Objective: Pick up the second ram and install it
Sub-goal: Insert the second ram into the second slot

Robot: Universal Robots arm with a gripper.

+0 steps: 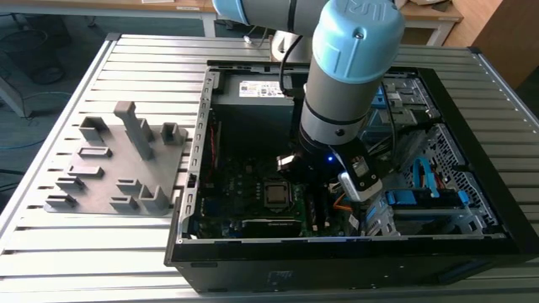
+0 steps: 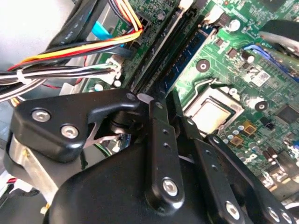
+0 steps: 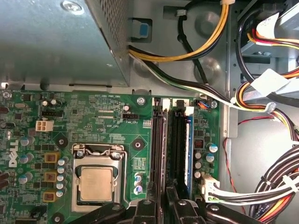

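Your arm [image 1: 345, 82] blocks the slots in the exterior view, so go by the wrist cameras. The second ram [image 3: 176, 149] shows edge-on, a thin dark strip standing upright along the black slots beside the blue one, on the green motherboard [image 3: 107, 121] inside the open computer case [image 1: 337, 252]. Its chips are hidden and I can't tell if it's fully seated. The gripper [image 2: 161, 95] has its fingers [image 2: 159, 121] drawn close but part open, at the stick's top edge. Your gray holder [image 1: 118, 170] sits on the bench [image 1: 126, 252].
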